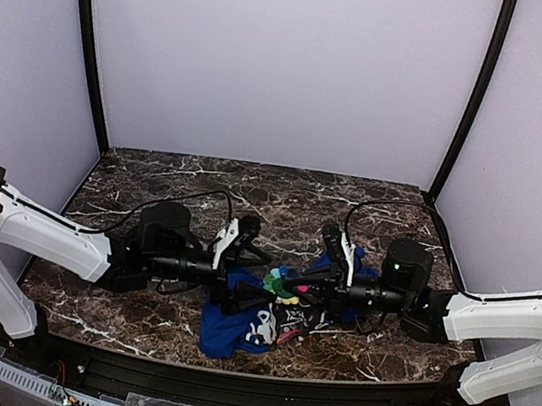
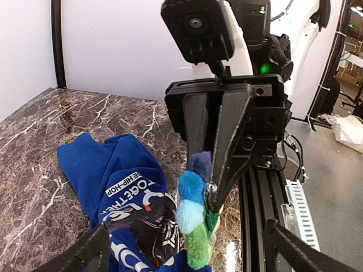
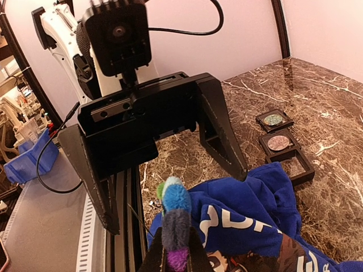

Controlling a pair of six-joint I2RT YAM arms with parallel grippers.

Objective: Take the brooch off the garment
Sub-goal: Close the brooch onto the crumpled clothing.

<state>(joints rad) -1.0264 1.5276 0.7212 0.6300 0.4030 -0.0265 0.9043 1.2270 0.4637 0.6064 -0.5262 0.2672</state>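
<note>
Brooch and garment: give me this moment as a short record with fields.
brooch: fuzzy, multicoloured, pinched in the right gripper
right gripper: shut on the brooch
left gripper: open wide, facing the right gripper, holding nothing
garment: blue with print, crumpled on the table below both grippers
brooch to garment: just above the cloth; pinned or free, cannot tell
trays: three small dark square ones in a row beside the garment

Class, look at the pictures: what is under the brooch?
The blue garment, crumpled on the marble table. The right end effector is shut on the brooch, so its pin, and whether it touches the cloth, cannot be seen.
</note>
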